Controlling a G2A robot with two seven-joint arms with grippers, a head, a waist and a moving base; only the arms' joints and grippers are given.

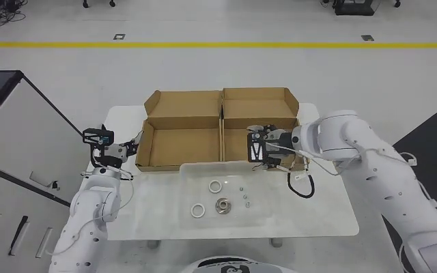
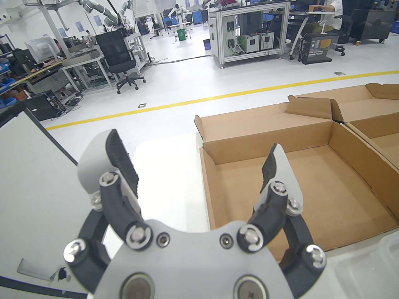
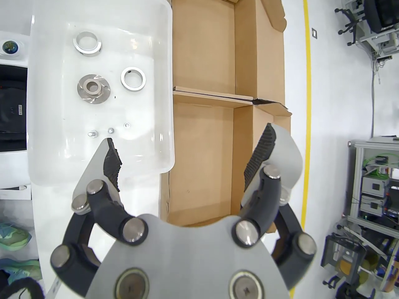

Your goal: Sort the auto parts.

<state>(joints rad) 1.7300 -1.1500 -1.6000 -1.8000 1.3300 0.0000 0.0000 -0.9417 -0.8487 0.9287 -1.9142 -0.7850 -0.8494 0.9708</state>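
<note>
A clear plastic tray [image 1: 254, 213] at the table's front holds two metal rings [image 1: 215, 185] [image 1: 198, 211], a flanged metal hub [image 1: 222, 205] and a few small fasteners [image 1: 244, 196]. The right wrist view shows the rings [image 3: 87, 42] [image 3: 133, 78], the hub [image 3: 93, 88] and the fasteners [image 3: 110, 130]. Behind the tray stand two open cardboard boxes, left [image 1: 181, 140] and right [image 1: 239, 140]. My right gripper [image 1: 257, 151] [image 3: 190, 135] hangs open and empty over the right box [image 3: 202, 157], near the tray rim [image 3: 170, 63]. My left gripper [image 1: 134, 146] [image 2: 193, 141] is open and empty at the left box's [image 2: 296, 188] outer side.
The white table [image 1: 321, 211] has bare room to the right of the tray. A black cable [image 1: 304, 185] loops down from the right arm onto it. A black-framed panel [image 1: 41, 112] stands off the table's left side. Box flaps [image 1: 184, 100] stick up at the back.
</note>
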